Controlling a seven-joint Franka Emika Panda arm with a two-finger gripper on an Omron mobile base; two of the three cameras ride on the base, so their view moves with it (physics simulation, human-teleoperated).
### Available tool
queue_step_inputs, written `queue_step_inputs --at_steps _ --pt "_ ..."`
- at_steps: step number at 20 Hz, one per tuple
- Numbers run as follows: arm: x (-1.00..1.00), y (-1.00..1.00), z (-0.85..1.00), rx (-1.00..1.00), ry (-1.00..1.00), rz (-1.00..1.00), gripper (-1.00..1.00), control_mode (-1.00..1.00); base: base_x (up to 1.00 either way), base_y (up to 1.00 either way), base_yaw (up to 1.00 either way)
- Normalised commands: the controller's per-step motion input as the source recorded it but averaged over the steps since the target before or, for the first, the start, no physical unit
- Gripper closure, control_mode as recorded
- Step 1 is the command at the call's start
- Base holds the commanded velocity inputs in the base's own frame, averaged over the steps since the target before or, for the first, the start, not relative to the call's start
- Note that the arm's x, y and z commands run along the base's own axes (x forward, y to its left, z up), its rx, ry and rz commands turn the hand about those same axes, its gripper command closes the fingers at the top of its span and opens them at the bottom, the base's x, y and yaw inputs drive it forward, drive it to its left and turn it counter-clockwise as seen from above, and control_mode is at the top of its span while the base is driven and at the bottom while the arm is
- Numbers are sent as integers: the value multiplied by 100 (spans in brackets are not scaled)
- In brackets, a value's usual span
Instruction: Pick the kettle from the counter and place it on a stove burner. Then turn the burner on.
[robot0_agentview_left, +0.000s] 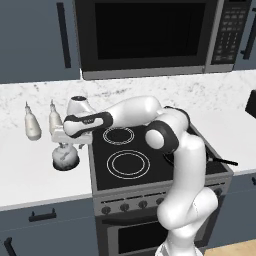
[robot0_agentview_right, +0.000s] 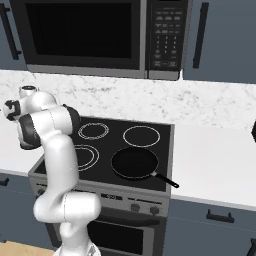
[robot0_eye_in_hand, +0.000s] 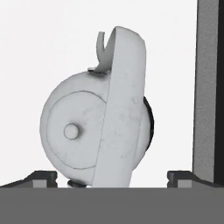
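The robot's gripper (robot0_eye_in_hand: 112, 177) hangs directly over the kettle (robot0_agentview_left: 65, 157), which sits on the white marble counter (robot0_agentview_left: 30, 175) just left of the black glass stove and near two slim bottles (robot0_agentview_left: 32, 122). Its fingertips (robot0_eye_in_hand: 41, 178) are spread wide either side of the arched handle (robot0_eye_in_hand: 124, 109), gripping nothing. The pick appears under way; next likely comes a short descent and a squeeze on the handle. The arm hides part of the large double-ring burner (robot0_agentview_left: 128, 164), and the kettle's spout is hard to make out.
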Motion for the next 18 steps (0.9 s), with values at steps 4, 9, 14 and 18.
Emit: queue_step_inputs --at_steps 4,9,14,18 --pt "0 0 0 0 0 0 100 -100 0 0 0" --pt "0 0 1 0 0 0 100 -100 0 0 0" --pt "0 0 1 0 0 0 100 -100 0 0 0" --pt "-37 0 17 -3 -6 0 100 -100 0 0 0"
